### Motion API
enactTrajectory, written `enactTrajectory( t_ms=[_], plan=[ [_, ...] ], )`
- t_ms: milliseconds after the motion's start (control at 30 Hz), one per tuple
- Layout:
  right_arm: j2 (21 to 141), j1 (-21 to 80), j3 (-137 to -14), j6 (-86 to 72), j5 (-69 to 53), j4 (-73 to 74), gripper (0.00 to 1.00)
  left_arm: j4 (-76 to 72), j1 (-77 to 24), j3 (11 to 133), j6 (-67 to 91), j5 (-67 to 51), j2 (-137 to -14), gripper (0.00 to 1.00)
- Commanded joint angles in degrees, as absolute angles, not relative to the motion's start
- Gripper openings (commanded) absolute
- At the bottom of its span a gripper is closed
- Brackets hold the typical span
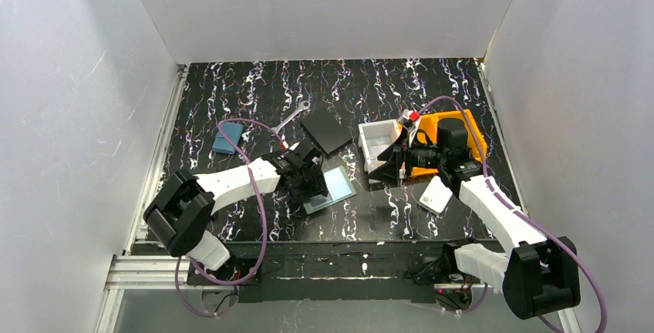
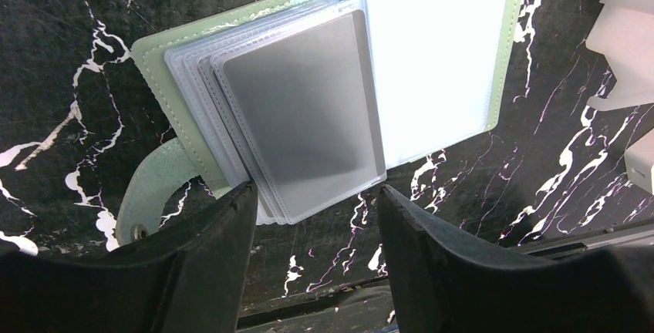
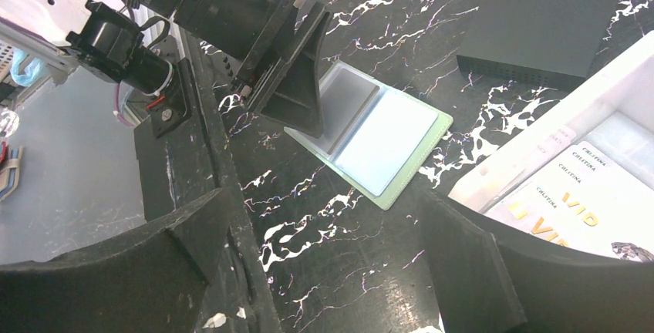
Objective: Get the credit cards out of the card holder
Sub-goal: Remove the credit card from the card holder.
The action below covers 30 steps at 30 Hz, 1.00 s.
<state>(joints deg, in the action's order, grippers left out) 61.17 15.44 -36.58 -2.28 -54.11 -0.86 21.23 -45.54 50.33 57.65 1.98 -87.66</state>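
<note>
The mint-green card holder [image 1: 337,187] [image 2: 509,55] [image 3: 423,165] lies open on the black marbled table. Its left side carries a stack of clear sleeves, and a grey credit card [image 2: 305,105] [image 3: 345,102] sits in the top one. The right panel [image 3: 385,142] looks pale blue. My left gripper [image 1: 310,183] [image 2: 312,193] is open, its fingers straddling the near edge of the sleeve stack; the left fingertip [image 2: 241,194] touches the stack's corner. My right gripper [image 1: 388,165] [image 3: 324,198] hangs wide open and empty to the holder's right, next to the white box.
The white box [image 1: 376,142] [image 3: 540,129] holds cream cards printed VIP [image 3: 574,194]. A black square plate [image 1: 325,131] [image 3: 547,17] lies behind the holder. A blue pouch [image 1: 226,139] and a wrench [image 1: 291,117] lie far left, an orange tray [image 1: 432,126] right. A white flat piece [image 1: 436,194] lies beside the right arm.
</note>
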Motion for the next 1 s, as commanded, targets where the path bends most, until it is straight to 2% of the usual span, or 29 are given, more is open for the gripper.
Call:
enactTrajectory(
  t_ms=[0, 967],
  plan=[
    [61.0, 15.3, -36.3, -1.3, -54.3, -2.3, 0.98, 21.7, -45.4, 52.3, 58.0, 1.5, -87.7, 0.56],
    [61.4, 15.5, -36.4, -1.4, -54.4, -2.5, 0.98, 28.8, -45.3, 55.5, 63.0, 0.8, -85.4, 0.63]
  ],
)
